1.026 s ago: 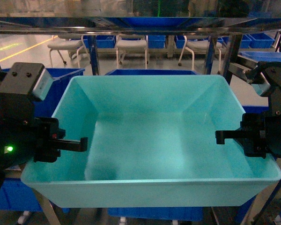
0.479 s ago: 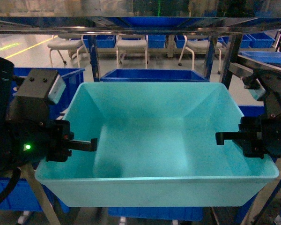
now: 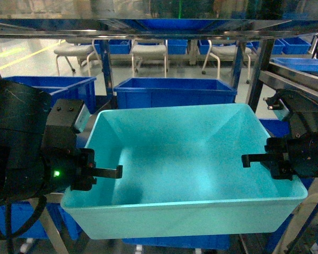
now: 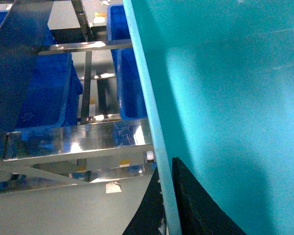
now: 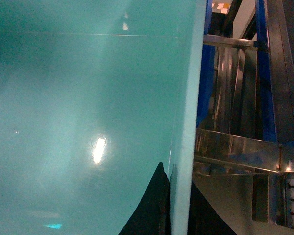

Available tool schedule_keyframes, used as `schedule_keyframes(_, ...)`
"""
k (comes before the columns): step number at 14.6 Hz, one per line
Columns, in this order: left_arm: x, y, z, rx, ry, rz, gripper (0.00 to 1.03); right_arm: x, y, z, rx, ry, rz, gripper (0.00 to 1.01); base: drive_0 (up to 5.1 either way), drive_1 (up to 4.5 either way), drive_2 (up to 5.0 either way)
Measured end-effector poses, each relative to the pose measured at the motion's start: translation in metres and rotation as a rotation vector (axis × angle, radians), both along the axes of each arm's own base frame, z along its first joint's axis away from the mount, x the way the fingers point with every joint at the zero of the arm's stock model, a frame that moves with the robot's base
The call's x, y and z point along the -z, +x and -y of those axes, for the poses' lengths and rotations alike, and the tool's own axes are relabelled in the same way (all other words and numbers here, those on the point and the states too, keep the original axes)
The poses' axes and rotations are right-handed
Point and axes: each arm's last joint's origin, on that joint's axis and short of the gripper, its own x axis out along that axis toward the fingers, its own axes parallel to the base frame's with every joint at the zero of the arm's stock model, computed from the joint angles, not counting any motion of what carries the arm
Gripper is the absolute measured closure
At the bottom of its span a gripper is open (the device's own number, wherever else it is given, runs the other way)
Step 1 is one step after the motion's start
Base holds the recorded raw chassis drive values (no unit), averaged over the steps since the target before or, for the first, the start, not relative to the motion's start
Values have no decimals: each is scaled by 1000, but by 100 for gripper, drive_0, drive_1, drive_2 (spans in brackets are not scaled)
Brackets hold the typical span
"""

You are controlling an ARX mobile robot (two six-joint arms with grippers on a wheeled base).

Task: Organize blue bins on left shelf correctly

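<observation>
A steel shelf rack (image 3: 257, 58) of shiny posts and rails fills the scene, its top rail crossing the far upper edge. In the middle, nearest the camera, a large turquoise tub (image 3: 191, 159) is held off the tiers between two arms. The left gripper (image 3: 98, 172) clamps the tub's left rim, the right gripper (image 3: 257, 159) its right rim, each with one finger inside the wall. Dark blue bins (image 3: 175, 90) sit just behind the tub and to the left. White chairs (image 3: 148, 53) stand far beyond the rack.
</observation>
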Motion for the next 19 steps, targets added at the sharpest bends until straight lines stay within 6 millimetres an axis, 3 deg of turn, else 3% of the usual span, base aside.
schedule_keyframes(6,22,30,5,31,4,-72,101,22,13,-2,11,-26,-71,99,0,0,0)
schedule_keyframes(12,33,59,12,62,20,-99,101,32,33,4,41,-32,-112,99,0,0,0)
schedule_keyframes(17,31,81,-5,40,3,-109,101,31,56,-7,25,-20,-111,99,0,0,0)
schedule_keyframes(19,40,85,-11,26,14,-139,101,41,67,-13,10,-20,-143,99,0,0,0)
